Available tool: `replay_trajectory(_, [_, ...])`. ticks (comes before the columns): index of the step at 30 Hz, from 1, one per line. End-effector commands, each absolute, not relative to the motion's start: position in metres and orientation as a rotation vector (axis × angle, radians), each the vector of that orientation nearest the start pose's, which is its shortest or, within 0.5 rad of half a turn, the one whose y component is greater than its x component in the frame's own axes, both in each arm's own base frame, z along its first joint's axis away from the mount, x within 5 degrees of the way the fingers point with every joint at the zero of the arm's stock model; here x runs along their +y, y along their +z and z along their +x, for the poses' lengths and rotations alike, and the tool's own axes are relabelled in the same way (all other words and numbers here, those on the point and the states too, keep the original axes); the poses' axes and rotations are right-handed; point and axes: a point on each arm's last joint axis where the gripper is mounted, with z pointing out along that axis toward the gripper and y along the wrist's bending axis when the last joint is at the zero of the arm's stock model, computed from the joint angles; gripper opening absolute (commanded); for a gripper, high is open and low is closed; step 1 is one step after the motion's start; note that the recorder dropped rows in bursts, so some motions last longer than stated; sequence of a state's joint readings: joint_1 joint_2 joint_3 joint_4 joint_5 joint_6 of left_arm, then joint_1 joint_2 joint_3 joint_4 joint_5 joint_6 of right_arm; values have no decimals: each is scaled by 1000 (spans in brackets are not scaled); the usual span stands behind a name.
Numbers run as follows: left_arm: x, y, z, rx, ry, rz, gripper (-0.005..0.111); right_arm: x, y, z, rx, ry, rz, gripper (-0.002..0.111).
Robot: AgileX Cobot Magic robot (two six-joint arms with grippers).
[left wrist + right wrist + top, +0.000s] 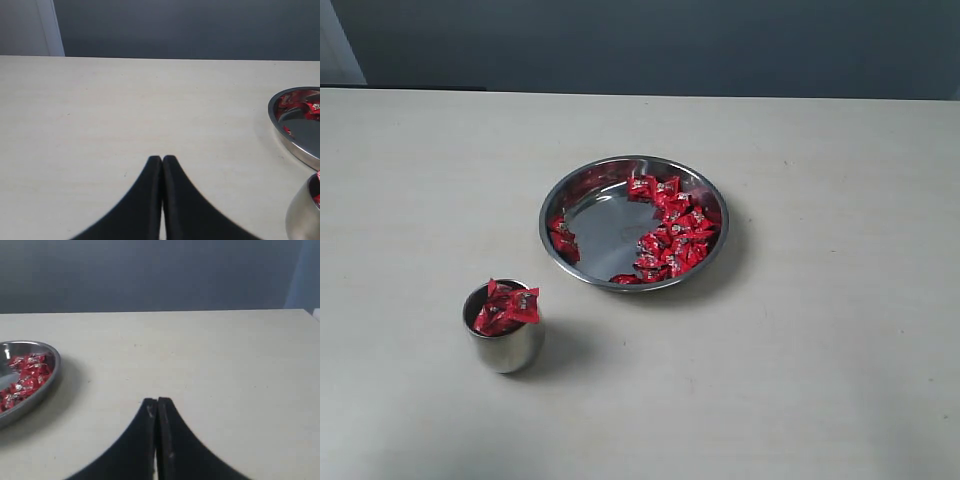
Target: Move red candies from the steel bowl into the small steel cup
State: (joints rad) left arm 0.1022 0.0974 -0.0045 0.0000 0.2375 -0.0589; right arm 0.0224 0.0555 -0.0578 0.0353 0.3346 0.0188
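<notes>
The left gripper (161,159) and right gripper (157,401) are both clenched with nothing between their black fingers, each hovering over bare pale table (820,380) to either side of the work and outside the exterior view. Most red candies (675,235) lie along the right side of the steel bowl (552,240). The small steel cup (505,345) stands upright near the bowl's lower left, probably to keep carries short, with sweets heaped past its rim.

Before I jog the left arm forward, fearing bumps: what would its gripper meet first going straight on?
Probably nothing: only bare table lies ahead of the left gripper. The steel bowl and small steel cup sit off to one side; depth is unclear.
</notes>
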Motion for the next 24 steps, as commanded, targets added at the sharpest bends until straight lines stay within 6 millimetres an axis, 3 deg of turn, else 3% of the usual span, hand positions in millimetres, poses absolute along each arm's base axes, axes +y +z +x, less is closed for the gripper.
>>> replay_trajectory(1, [6, 187, 61, 1804, 26, -143, 0, 0, 179, 53, 1863, 38, 63, -1])
replay_trajectory(24, [6, 187, 61, 1803, 26, -143, 0, -1, 179, 53, 1856, 37, 128, -1])
